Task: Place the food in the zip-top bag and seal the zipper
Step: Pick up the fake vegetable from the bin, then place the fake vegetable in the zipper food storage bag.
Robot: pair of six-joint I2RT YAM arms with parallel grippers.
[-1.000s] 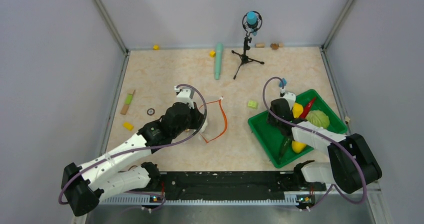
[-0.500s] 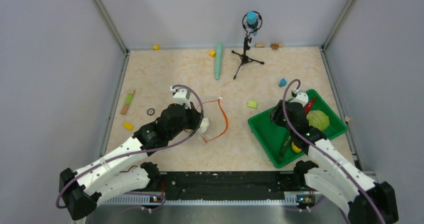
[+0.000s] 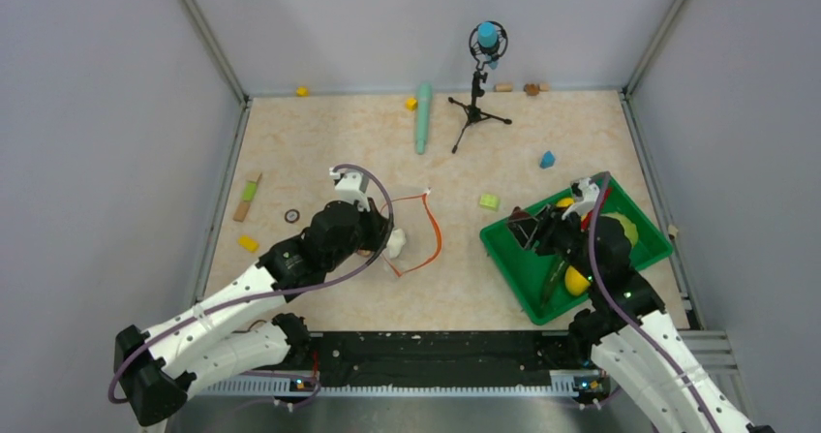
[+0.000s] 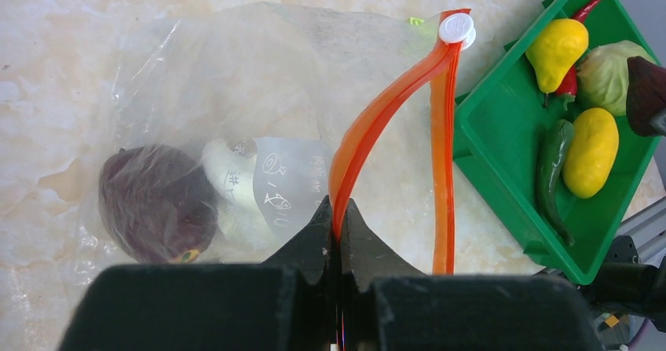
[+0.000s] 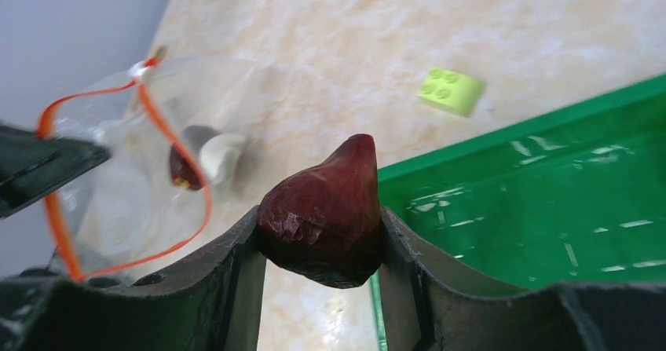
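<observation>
Jaws of the left gripper point(image 4: 339, 217) pinch the zipper point(image 4: 377, 115); the right gripper point(image 5: 320, 237) clamps a dark red food piece point(image 5: 323, 198)

The bag point(image 4: 236, 76) is crinkly clear plastic; the green tray point(image 4: 503, 127) looks glossy.

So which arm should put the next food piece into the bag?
Right: the right gripper holds a dark red piece facing the open bag; the left gripper is shut on the zipper, lifting the mouth.

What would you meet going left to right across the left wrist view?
Dark red piece → garlic → label → zipper → tray → green chili → oval yellow piece
</observation>
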